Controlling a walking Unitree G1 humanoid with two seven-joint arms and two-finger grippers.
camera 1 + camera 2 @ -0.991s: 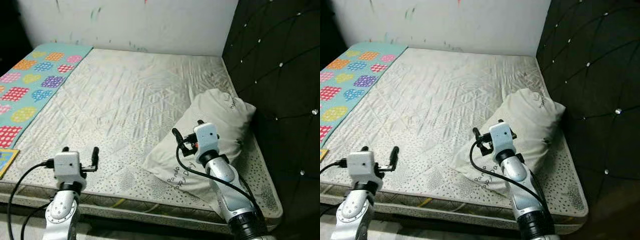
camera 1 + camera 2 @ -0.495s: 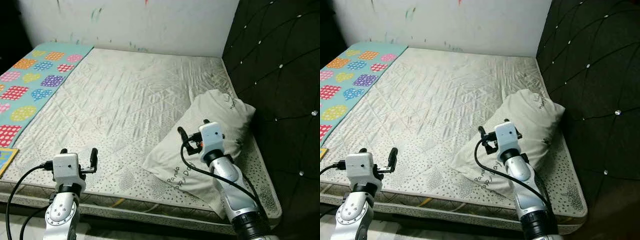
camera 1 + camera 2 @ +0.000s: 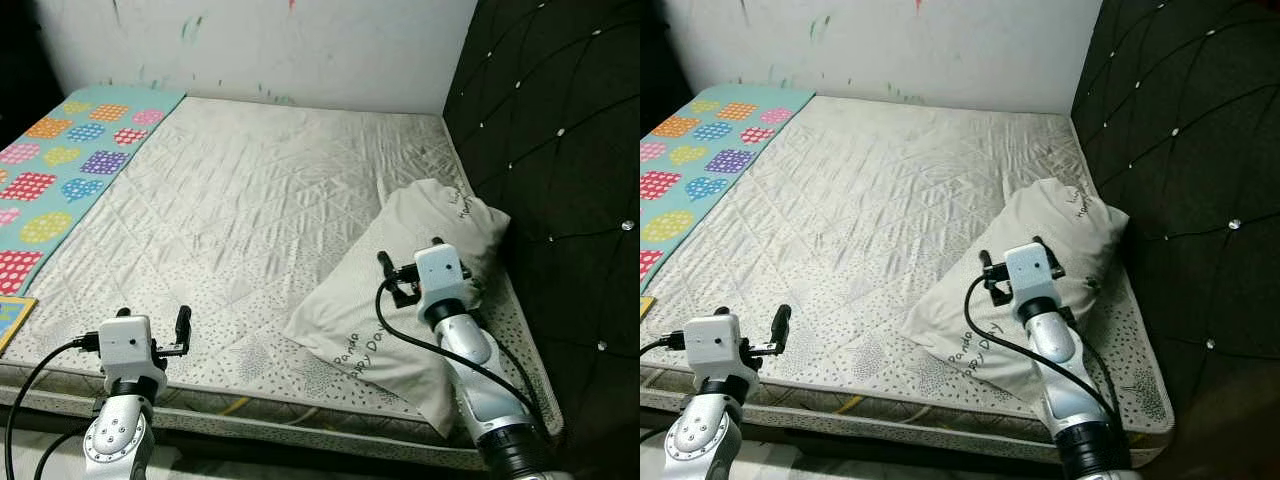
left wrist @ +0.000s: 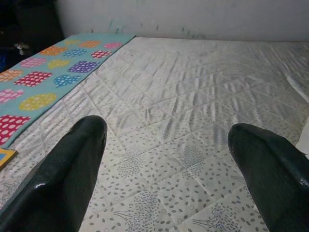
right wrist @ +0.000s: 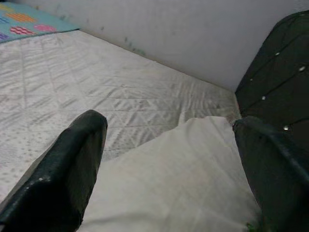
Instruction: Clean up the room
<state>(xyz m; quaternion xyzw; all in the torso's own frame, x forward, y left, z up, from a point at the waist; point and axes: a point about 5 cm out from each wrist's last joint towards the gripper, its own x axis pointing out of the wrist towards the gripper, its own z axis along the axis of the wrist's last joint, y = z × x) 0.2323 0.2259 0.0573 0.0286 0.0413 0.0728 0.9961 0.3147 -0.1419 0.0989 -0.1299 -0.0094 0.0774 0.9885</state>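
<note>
Eye views: white pillow (image 3: 410,290) lies on the bed (image 3: 230,210) by the dark headboard (image 3: 550,150). Its long side slants from the near edge up to the headboard.
Left wrist: left gripper (image 4: 169,169) fingers spread wide, holding nothing.
Right wrist: right gripper (image 5: 169,164) over the pillow, fingers apart.

One bed, one mattress (image 3: 240,210) with quilted white cover. One pillow (image 3: 400,290), white, with small writing. One blanket (image 3: 70,170), blue-green with coloured patches. One dark padded headboard (image 3: 560,150) with shiny studs. One white wall (image 3: 260,45) with few paint marks. One small yellow-edged thing (image 3: 12,318) at mattress edge, cannot tell what. Two robot arms. Two grippers: left gripper (image 3: 152,318), right gripper (image 3: 410,258). Two black fingers on each, four fingers in all.
</note>
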